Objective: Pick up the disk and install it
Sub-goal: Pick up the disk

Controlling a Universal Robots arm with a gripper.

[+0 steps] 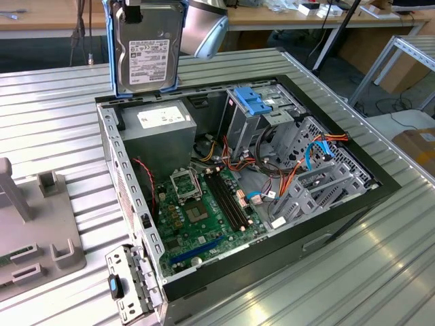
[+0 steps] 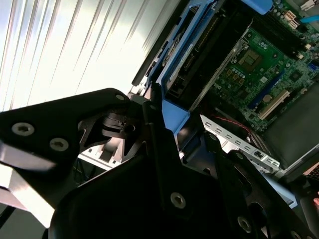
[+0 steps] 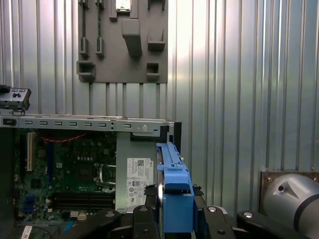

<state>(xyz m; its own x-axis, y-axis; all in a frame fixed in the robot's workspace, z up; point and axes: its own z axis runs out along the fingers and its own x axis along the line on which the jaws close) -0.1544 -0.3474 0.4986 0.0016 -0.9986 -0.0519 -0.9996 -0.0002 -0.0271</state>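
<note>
Blue plastic rails frame the disk [image 1: 148, 49], and that is what I see the gripper [image 3: 175, 213] pinching. In the first wrist view the black fingers [image 3: 144, 216] sit closed against either side of the rail's end, with nothing else in their hold. In the exterior view the disk hangs upright in the air with its white label facing the camera. It is above the far rim of the open computer case [image 1: 129, 197] and roughly over the grey power supply [image 1: 160, 125]. It touches nothing below it.

My main worry is the grip. The fingers appear to hold only a narrow strip at one end, so the heavy metal body hangs below them. I judge that a sharp move could let it pivot or slip, and a drop from here would land on the power supply or the motherboard [image 1: 204, 210].

The second worry is the route. The drive cage [image 1: 272, 125] with its blue bracket [image 1: 253, 100] lies toward the exterior view's right, well apart from the disk. Loose orange and blue cables [image 1: 292, 178] are draped around that area. A rail corner could snag a cable, or catch the case rim if it is carried too low. The disk also stands on end now, so any tilt left in it at the bay could jam the rails. The ribbed metal table [image 1: 54, 95] offers no soft landing either.
</note>
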